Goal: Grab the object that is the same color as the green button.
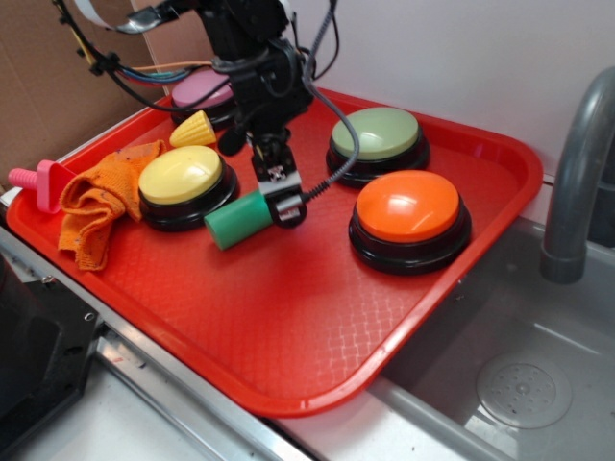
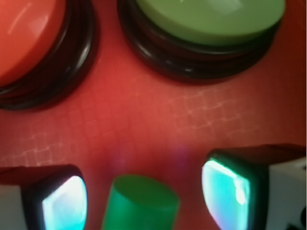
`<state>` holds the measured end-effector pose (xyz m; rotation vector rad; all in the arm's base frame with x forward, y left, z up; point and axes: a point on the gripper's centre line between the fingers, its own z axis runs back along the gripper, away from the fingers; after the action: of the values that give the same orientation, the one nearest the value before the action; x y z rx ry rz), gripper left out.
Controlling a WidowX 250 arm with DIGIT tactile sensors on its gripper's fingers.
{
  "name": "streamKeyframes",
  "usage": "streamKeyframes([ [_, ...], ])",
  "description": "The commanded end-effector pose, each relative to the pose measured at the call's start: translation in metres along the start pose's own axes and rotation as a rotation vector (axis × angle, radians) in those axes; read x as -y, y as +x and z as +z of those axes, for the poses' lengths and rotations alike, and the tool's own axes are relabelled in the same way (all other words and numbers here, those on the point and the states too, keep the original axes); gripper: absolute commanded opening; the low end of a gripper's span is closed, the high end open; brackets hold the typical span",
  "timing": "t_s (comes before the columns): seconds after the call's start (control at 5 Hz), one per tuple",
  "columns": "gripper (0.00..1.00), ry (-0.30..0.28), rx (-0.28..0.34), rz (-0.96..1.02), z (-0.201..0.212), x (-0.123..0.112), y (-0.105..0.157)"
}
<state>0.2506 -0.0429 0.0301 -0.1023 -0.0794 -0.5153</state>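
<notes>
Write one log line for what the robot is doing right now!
stage: pre-grasp | tool: open, fingers either side of green cylinder | cylinder: lying on red tray, not lifted | green button: untouched

light: bright, even | glare: orange button [image 1: 408, 205] dome | wrist view: blurred, soft shadows

The object [image 1: 237, 220] is a small teal-green cylinder, smooth and matte, lying on its side on the red tray [image 1: 288, 336], its long axis running diagonally. In the wrist view its flat round end [image 2: 144, 190] shows between the two pads, apparently not yet touched. The green button [image 1: 377, 134], a pale sage dome on a black round base, sits well behind it.
</notes>
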Motion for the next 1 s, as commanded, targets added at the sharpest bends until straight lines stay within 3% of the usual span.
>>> streamKeyframes([
  [0.0,0.0,-0.021,0.038,0.068,-0.004,0.01,0.009],
  [0.6,0.0,-0.03,0.046,0.076,-0.001,0.012,0.009],
  [0.8,0.0,-0.067,0.053,0.056,0.01,0.01,0.011],
])
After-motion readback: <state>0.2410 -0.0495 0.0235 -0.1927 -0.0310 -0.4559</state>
